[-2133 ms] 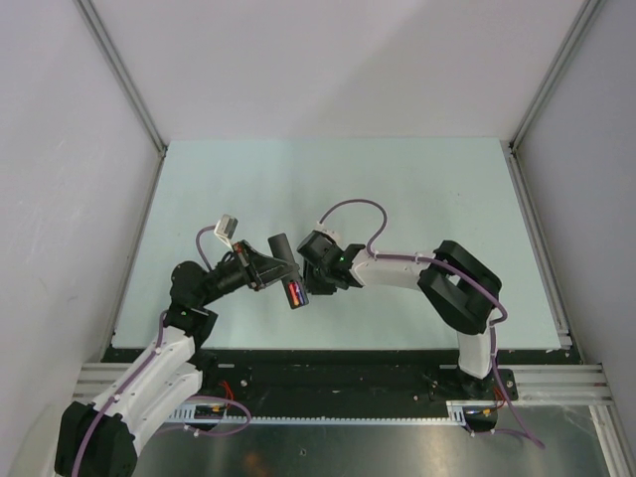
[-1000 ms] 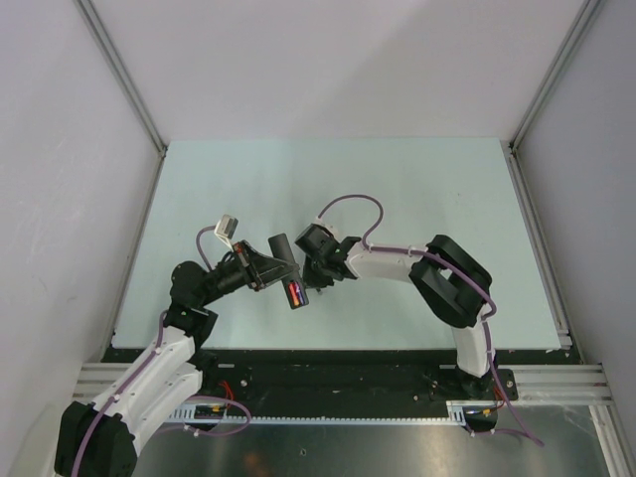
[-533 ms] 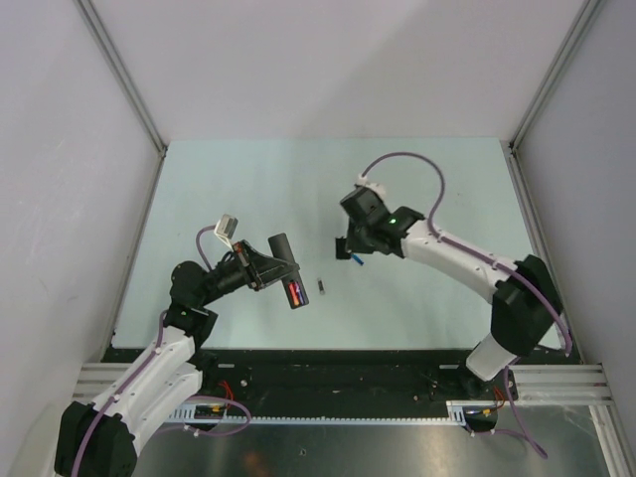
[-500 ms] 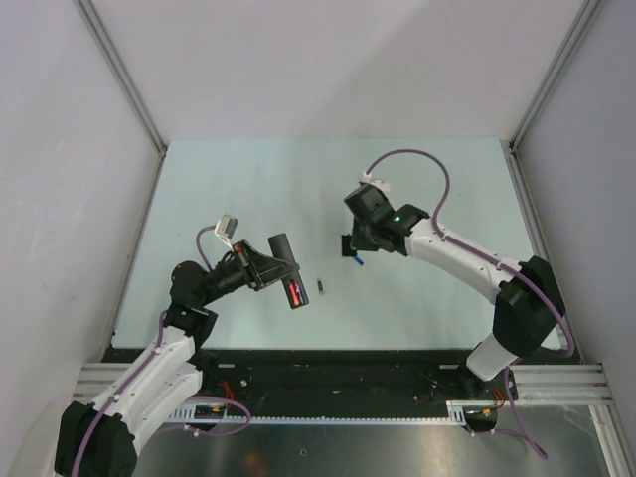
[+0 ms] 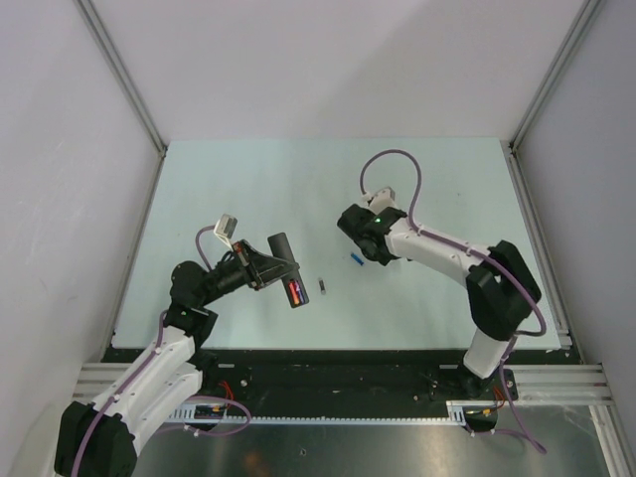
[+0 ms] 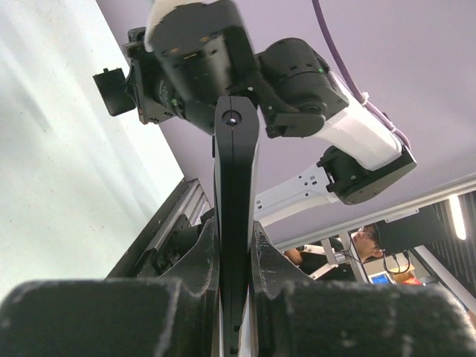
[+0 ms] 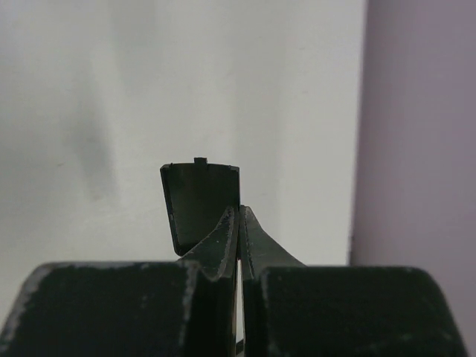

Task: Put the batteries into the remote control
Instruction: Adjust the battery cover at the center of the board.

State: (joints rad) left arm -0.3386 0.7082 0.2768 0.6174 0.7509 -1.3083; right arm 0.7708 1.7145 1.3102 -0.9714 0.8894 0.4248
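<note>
Pale green table (image 5: 248, 189) fills the floor of a plain booth with grey-white walls (image 5: 328, 70), and both arms reach in from the 6 o'clock edge.

At about 8 o'clock from the table's centre the left gripper (image 5: 266, 268) clamps the remote control (image 5: 281, 245), a slim black bar running roughly from 12 to 5 o'clock. In the left wrist view the remote stands edge-on, and the fingers (image 6: 197, 260) pinch it tightly on both flat faces. Its battery bay is open toward the overhead camera at the 5 o'clock end, with a red-orange battery (image 5: 295, 291) seated inside.

A dark battery (image 5: 321, 287) lies loose on the table just at 3 o'clock of that open end, apart from it. A blue battery (image 5: 354, 260) lies on the surface farther toward 2 o'clock.

The right gripper (image 5: 364, 243) is close to the table's centre, just at 1 o'clock of the blue battery. In its wrist view the fingers (image 7: 223, 238) are pressed together on the lower edge of the small black back panel (image 7: 197, 201), which stands upright over the table with a small tab on its top edge.
</note>
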